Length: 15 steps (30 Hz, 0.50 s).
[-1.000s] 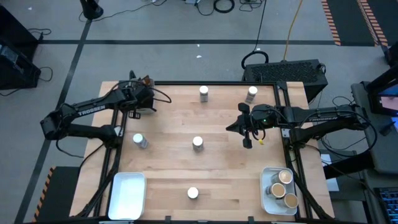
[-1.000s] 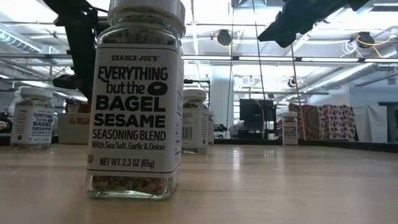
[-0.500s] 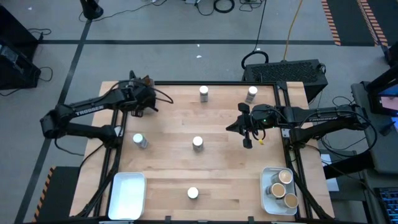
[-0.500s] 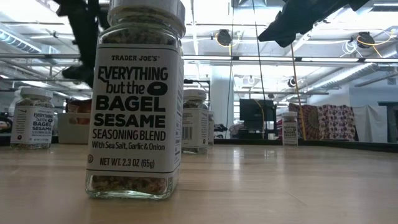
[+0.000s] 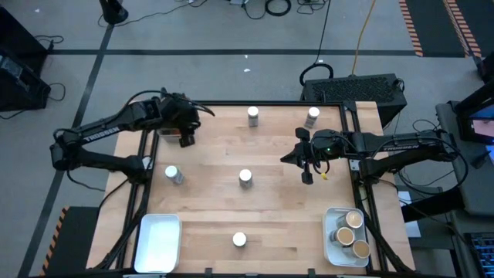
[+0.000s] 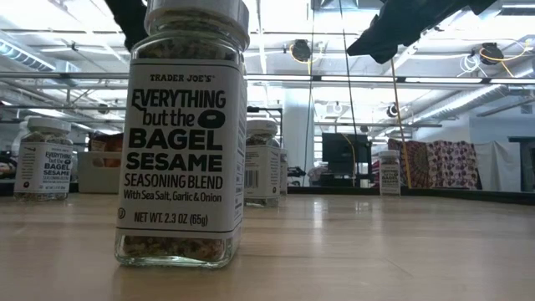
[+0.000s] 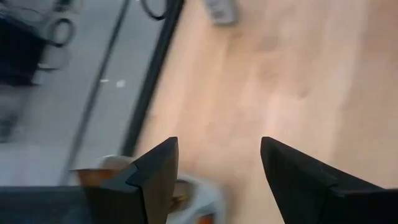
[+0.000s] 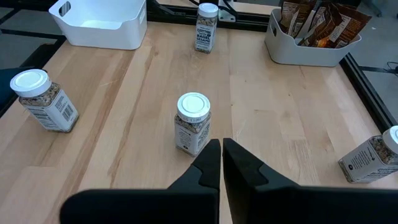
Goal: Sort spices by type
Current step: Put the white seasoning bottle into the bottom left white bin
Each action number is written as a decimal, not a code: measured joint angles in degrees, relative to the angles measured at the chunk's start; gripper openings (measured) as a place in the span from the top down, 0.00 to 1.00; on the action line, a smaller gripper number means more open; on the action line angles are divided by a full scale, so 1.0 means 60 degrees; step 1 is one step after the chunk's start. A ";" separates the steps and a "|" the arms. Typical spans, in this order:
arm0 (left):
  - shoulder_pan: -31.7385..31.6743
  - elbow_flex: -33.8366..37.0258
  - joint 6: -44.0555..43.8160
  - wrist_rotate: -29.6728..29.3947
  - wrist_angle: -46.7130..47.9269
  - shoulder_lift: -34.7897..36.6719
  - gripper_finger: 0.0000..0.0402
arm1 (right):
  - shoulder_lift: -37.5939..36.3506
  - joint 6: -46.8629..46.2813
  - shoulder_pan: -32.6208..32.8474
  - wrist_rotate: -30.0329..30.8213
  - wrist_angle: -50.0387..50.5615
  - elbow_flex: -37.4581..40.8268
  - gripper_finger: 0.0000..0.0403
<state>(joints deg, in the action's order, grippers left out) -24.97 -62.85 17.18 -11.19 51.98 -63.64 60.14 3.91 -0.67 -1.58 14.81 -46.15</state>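
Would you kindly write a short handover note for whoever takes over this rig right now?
Left gripper: open, empty, above the sachet tray at the table's left side.
Right gripper: shut, empty, hovering right of centre.
Done: sachets are in their tray; three tan-lidded jars sit in the right tray.
Left: five white-lidded jars stand scattered and upright on the table. The empty white tray looks meant for them.
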 joint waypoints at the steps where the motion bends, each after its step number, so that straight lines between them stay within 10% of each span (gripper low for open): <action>1: 0.0075 -0.0010 -0.0330 0.0256 -0.0018 0.0000 0.42 | 0.0000 -0.0003 0.0003 0.0000 0.0000 0.0000 1.00; 15: 0.3219 0.0390 -0.3884 0.2086 -0.1461 -0.0022 0.42 | 0.0000 -0.0030 0.0004 0.0000 -0.0066 0.0000 1.00</action>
<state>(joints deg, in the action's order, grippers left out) -5.66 -60.51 -6.13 1.32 43.21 -63.77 60.14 3.73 -0.64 -1.58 14.41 -46.15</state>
